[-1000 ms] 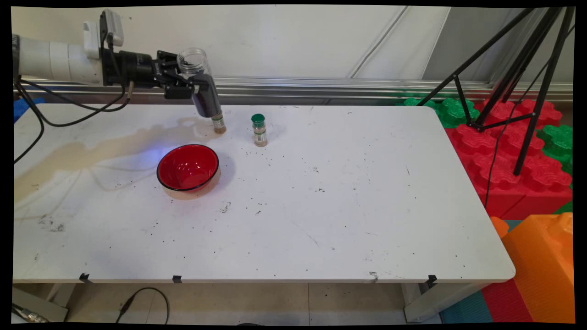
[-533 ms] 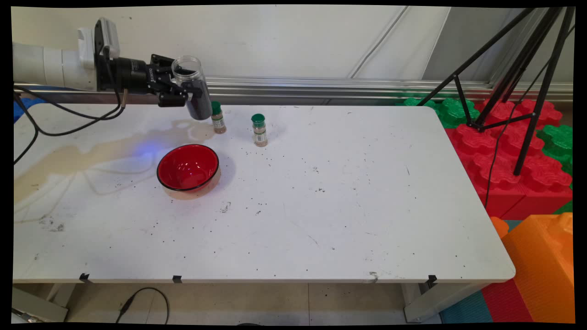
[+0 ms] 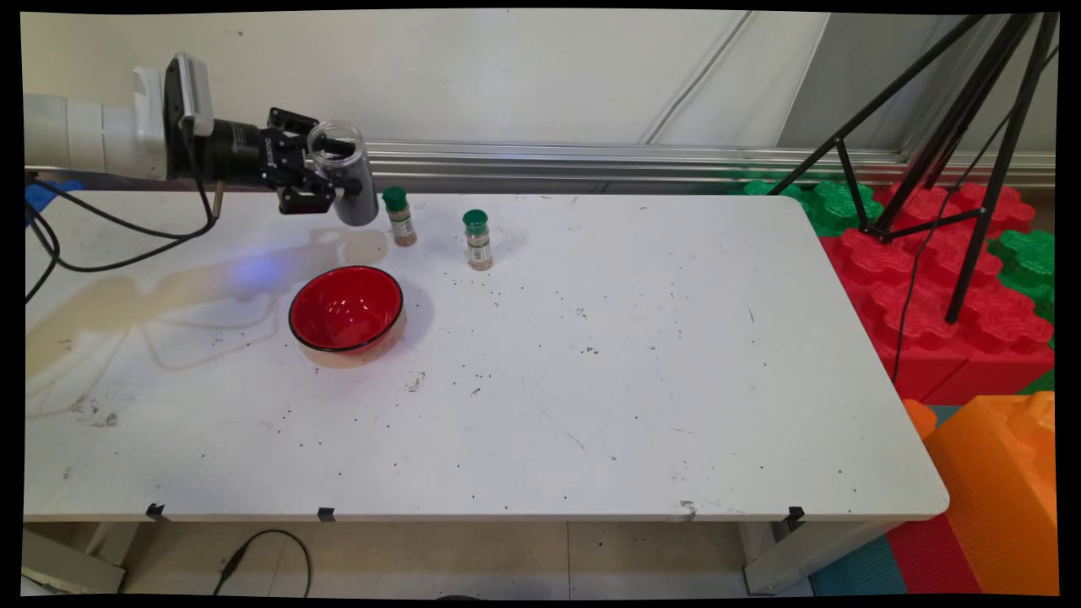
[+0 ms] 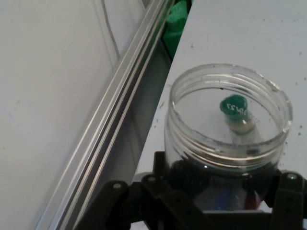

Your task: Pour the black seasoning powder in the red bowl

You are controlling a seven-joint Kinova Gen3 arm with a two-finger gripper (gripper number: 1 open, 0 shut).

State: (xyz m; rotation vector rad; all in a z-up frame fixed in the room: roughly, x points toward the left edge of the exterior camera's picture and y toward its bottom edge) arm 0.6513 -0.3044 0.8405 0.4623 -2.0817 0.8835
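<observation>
My gripper [image 3: 334, 173] is shut on a clear open-mouthed plastic jar [image 3: 342, 173] with dark grains in its lower part, held almost upright above the table's far left. In the hand view the jar [image 4: 228, 139] fills the lower right, its mouth towards the camera. Through its clear wall a green-capped spice bottle [image 4: 235, 112] shows. That bottle [image 3: 399, 216] stands just right of the jar on the white table [image 3: 591, 355]. A second green-capped spice bottle [image 3: 478, 239] stands further right. A red bowl [image 3: 346, 308] sits below the jar, nearer the camera.
The arm's brownish shadow falls over the table's left part, and dark specks [image 3: 473, 388] are scattered across the middle. A metal rail [image 3: 591, 160] runs along the wall behind. A black tripod [image 3: 946, 152] and red, green and orange foam blocks [image 3: 929, 287] stand to the right.
The arm has drawn back to the left with the jar. The jar has turned from tilted, mouth up-left, to nearly upright, and uncovered the left spice bottle.
</observation>
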